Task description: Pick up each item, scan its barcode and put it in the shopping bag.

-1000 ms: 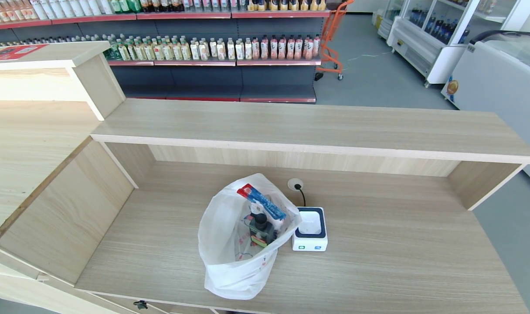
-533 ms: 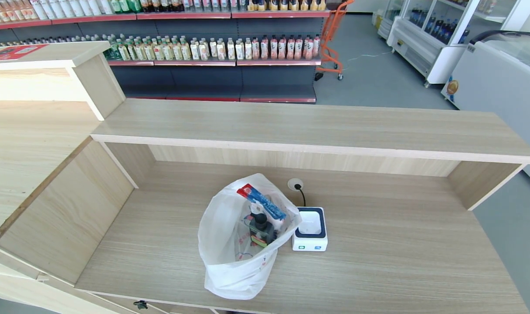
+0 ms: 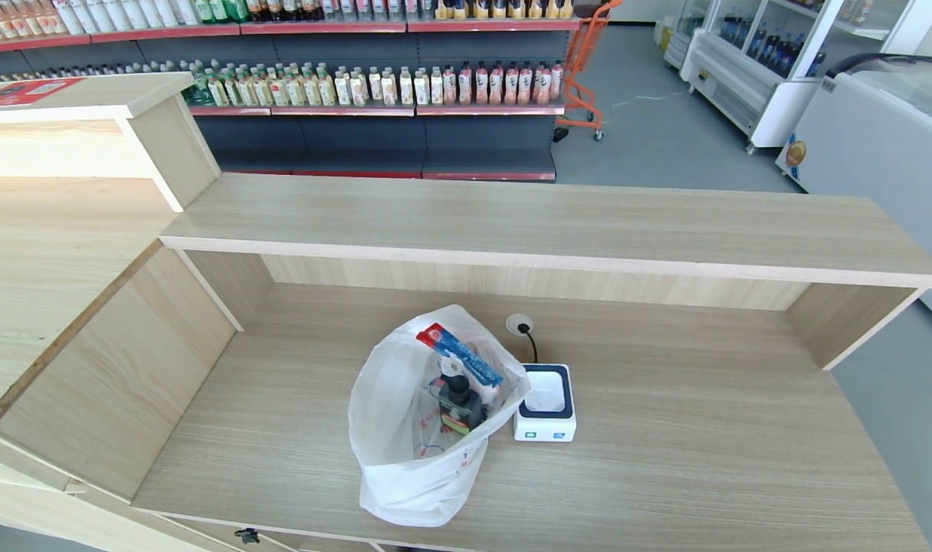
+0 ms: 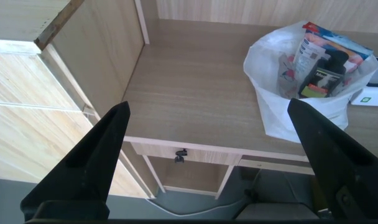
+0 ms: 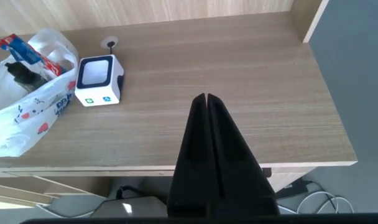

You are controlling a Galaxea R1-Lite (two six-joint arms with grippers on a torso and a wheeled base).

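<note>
Hovering short of the counter [image 3: 665,445]: left gripper [image 4: 209,106] spread wide, empty; right gripper [image 5: 206,98] pinched closed on nothing. The shopping bag [image 3: 416,437] lies ahead of the left gripper, toward the robot's right, nearer that arm; barcode scanner [image 3: 544,402] just beside it, ahead-left of the right gripper. A blue-and-red packet [image 3: 458,354] leans out of the bag mouth, dark bottle [image 3: 458,399] below. Bagging looks finished. Left wrist view adds a drawer lock [image 4: 180,154] under the counter lip; right wrist view, the scanner's front labels.

Left gripper [image 4: 207,107] is seen with its fingers spread wide apart, right gripper [image 5: 206,97] is seen with fingers pressed flat together
</note>
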